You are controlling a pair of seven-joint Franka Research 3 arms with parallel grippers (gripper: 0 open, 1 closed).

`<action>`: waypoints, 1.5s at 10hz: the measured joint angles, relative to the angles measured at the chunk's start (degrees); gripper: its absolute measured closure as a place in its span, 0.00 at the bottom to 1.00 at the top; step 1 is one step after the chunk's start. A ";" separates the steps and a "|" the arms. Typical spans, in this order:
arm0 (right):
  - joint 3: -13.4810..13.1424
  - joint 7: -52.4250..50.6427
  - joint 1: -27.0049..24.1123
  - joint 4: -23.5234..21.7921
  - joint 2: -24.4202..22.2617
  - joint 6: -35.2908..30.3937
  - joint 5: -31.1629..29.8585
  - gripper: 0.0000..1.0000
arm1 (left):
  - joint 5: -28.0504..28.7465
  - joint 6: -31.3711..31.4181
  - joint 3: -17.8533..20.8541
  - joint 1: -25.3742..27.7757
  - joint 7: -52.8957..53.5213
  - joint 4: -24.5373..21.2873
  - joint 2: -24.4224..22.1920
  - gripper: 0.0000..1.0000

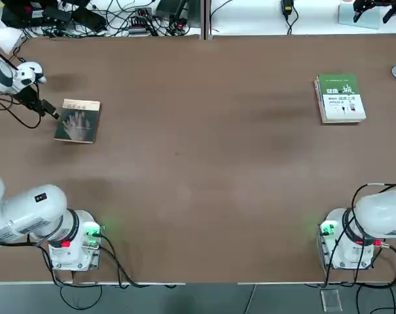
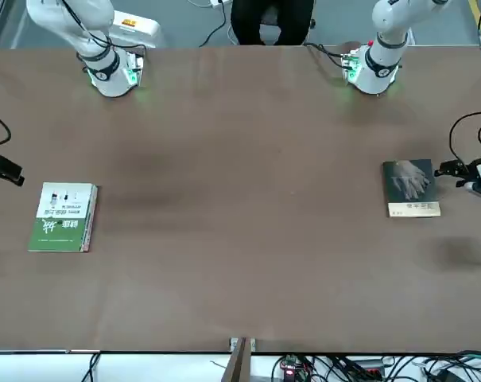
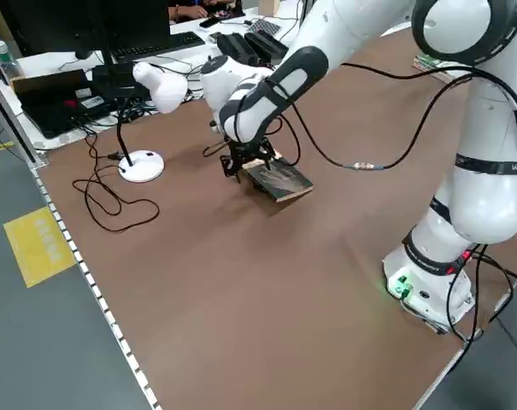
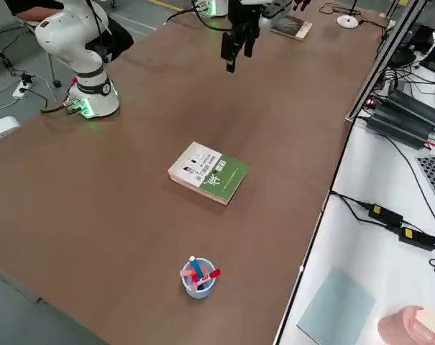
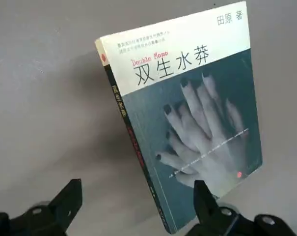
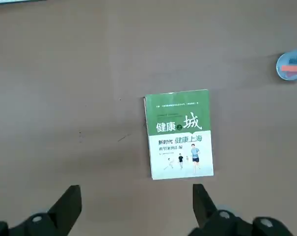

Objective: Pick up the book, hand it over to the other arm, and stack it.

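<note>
A: Progress? 
B: Barely begun. Left gripper (image 5: 133,206) fingers apart, low beside the book (image 1: 78,121), which lies flat on the table (image 1: 198,170), not gripped. 
A: Right? 
B: Right gripper (image 6: 133,206) fingers apart, hovering above green-and-white book (image 1: 340,98). Pickup, handover, stacking all left.

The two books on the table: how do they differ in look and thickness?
The grey-brown book is thin and shows a pale hand; the green-and-white book is thicker and shows small figures. The open left gripper is beside the grey-brown book; no gripper is near the other. Both lie flat, cover up.
</note>
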 joint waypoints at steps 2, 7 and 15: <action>0.01 0.00 0.01 0.00 0.00 -0.12 0.00 0.00 | -1.60 0.02 0.00 0.10 1.40 0.18 0.77 0.00; 0.00 0.01 0.00 0.00 0.00 -0.33 0.00 0.00 | -5.47 0.41 -0.01 1.15 5.18 1.39 3.30 0.00; -0.01 0.03 -0.01 0.00 0.00 -0.37 0.00 0.00 | -7.42 0.49 -0.21 2.56 10.15 6.45 7.57 0.00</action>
